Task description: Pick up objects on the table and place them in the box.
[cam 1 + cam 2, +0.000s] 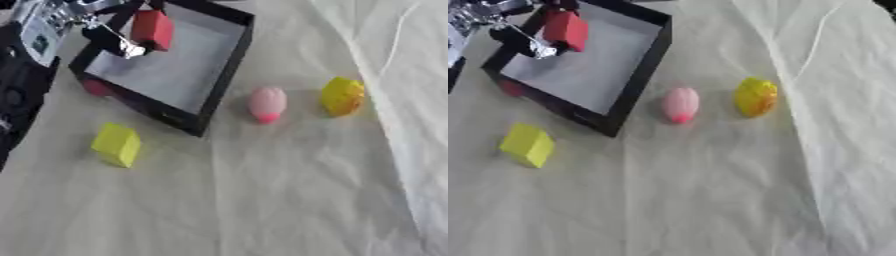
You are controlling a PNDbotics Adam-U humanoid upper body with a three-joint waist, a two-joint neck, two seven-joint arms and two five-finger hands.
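The left hand, fingers clamped on the red block, is hanging over the box; best released well inside the walls

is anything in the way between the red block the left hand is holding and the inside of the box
Nothing visible. The left hand holds the red block already past the black wall, over the box's bare grey floor, which shows nothing lying under it.
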